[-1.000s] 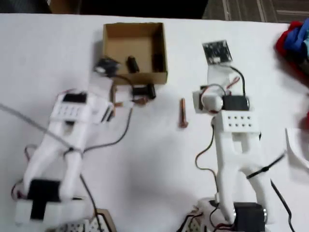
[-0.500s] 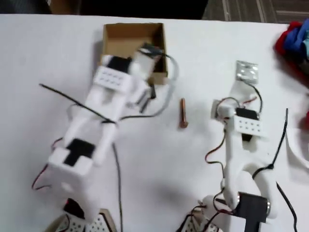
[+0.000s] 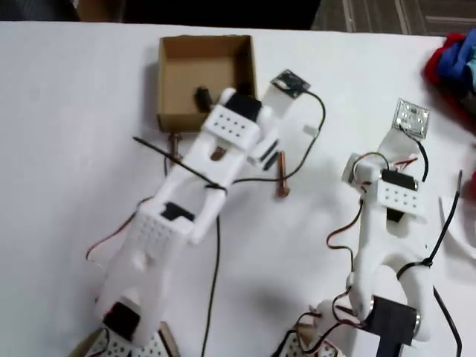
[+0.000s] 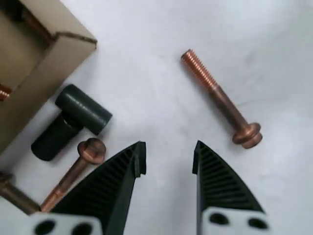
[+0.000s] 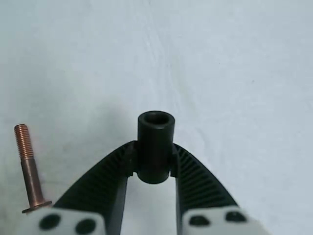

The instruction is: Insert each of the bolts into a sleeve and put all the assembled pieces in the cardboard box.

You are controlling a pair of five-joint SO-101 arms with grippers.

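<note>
Our left gripper (image 4: 168, 156) has swung off the cardboard box (image 3: 178, 120) to the loose bolt (image 4: 221, 98) beside it, jaws spread. Well apart from the box, our right gripper (image 5: 154, 152) pinches a black sleeve (image 5: 155, 139), so insertion looks next.

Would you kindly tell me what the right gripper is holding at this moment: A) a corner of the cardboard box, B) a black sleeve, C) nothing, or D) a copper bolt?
B: in the right wrist view, the right gripper is shut on an upright black sleeve, while a bolt lies loose beside it, untouched.
</note>
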